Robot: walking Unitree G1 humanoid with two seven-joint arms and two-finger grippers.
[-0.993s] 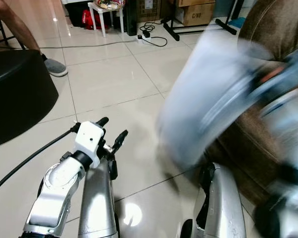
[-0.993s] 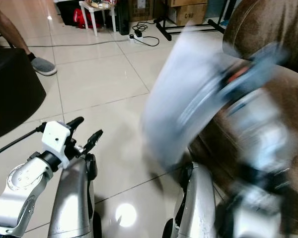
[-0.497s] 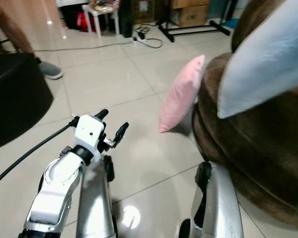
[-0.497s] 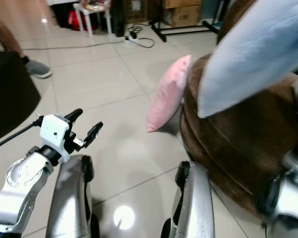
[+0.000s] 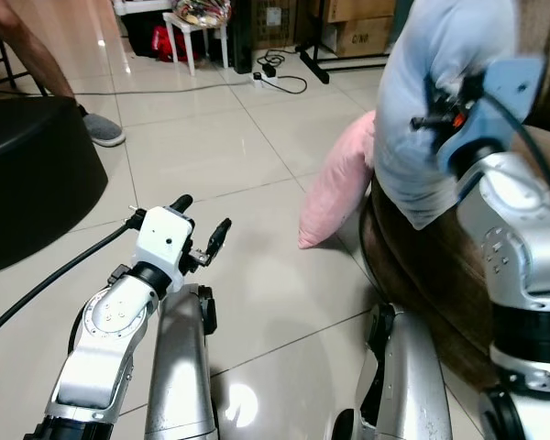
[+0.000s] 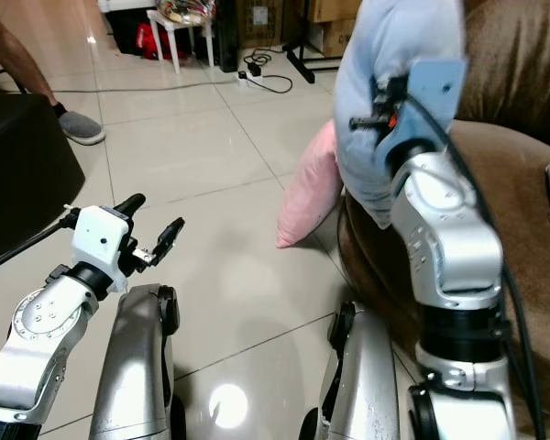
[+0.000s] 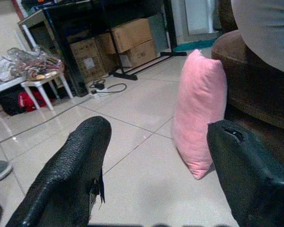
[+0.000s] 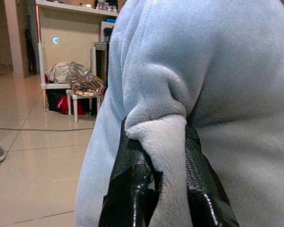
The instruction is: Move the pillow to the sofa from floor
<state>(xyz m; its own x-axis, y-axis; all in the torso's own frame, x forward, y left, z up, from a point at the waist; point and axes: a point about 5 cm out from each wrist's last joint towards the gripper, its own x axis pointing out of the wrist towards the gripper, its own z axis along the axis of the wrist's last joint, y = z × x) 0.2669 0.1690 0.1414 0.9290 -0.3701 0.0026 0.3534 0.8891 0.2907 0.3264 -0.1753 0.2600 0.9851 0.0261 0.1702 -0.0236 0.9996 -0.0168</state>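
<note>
we see our right tool (image 8: 163,189) raised in front of the brown sofa (image 6: 522,174), its two black fingers (image 8: 132,184) clenched on a fold of the light blue pillow (image 5: 431,82). the pillow hangs off the floor, held up against the front and arm of the sofa, with its lower edge draped over the sofa's rounded side. we cannot tell whether it rests on the seat.

a pink pillow (image 5: 335,183) stands on edge on the tiled floor (image 5: 238,156), leaning against the sofa's side just below the blue one. through the left wrist camera it appears between the two black fingers (image 7: 71,175) of our left tool (image 5: 202,229), which is released, its fingers spread wide apart and holding nothing. that tool hovers low over the tiles, well apart from both pillows.

to our left sits a dark round piece of furniture (image 5: 32,174), and beyond it a person's leg and grey shoe (image 5: 103,128) rest on the floor. further back are a small white stool (image 5: 197,32) with a bundle on it, a power strip with cables (image 5: 275,73) and cardboard boxes (image 5: 353,32). a black cable (image 5: 46,293) hangs in the air, attached to our left tool.
</note>
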